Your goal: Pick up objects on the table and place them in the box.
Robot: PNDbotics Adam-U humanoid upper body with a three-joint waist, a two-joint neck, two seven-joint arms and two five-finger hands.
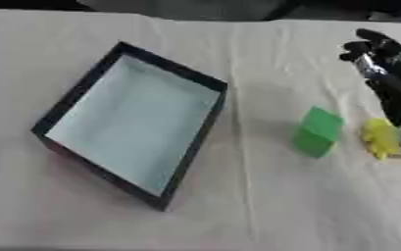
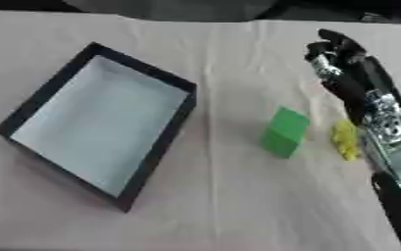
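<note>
A dark-rimmed box [image 1: 195,147] with a pale, bare inside sits tilted on the left half of the table. A green block [image 1: 317,132] stands to its right, apart from it. Just right of the block lies a small yellow object [image 1: 379,138], its right edge partly covered by my right arm. My right hand [image 2: 351,73] reaches in from the lower right and hangs beyond the yellow object, behind and to the right of the block. Its fingers [image 2: 328,45] are relaxed and hold nothing. My left hand shows in neither view.
A cream cloth [image 1: 263,206] with faint creases covers the table. The far table edge [image 1: 195,17] runs along the top, with dark shapes behind it.
</note>
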